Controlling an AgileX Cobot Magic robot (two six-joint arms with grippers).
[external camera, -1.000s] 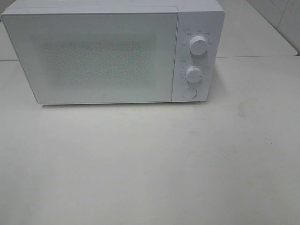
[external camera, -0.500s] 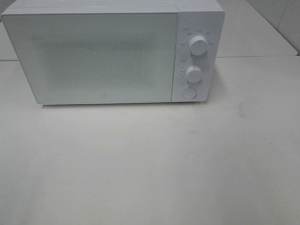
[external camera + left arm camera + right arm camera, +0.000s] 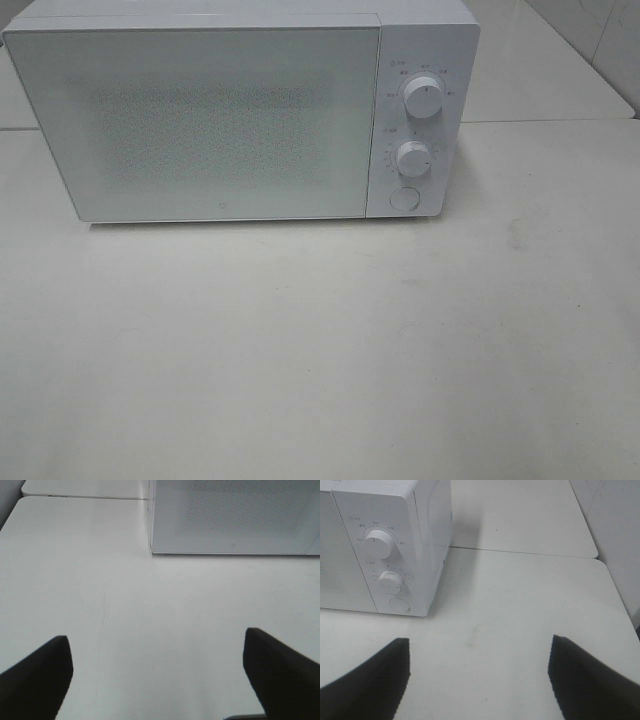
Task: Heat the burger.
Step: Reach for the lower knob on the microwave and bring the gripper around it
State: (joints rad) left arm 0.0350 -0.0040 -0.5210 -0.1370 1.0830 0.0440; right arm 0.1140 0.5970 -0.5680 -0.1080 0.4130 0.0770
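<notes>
We identify the white surface point(image 3: 320, 350) as the largest item; it fills the exterior high view, and a seam crosses it level with the rear of the appliance. A white microwave point(image 3: 240, 20) stands on the far half of this surface, left of centre. Its door point(image 3: 200, 125) is closed and covers most of the front. The door's dotted, frosted panel does not let us see the cavity.

The control panel point(image 3: 422, 40) occupies the strip just to the right of the door. It carries an upper knob point(image 3: 424, 97), a lower knob point(image 3: 413, 158) beneath it, and a round button point(image 3: 404, 198) at the bottom.

We see the left end effector point(image 3: 155, 633) above bare surface, facing the microwave's lower left corner and well apart from it. Its dark fingers point(image 3: 35, 680) stand wide apart with nothing between them. The right end effector point(image 3: 479, 638) is above bare surface near the control panel side. Its fingers point(image 3: 590, 680) are likewise spread wide and grip nothing.

We cannot locate the burger in any view, nor tell whether it sits behind the closed door.
</notes>
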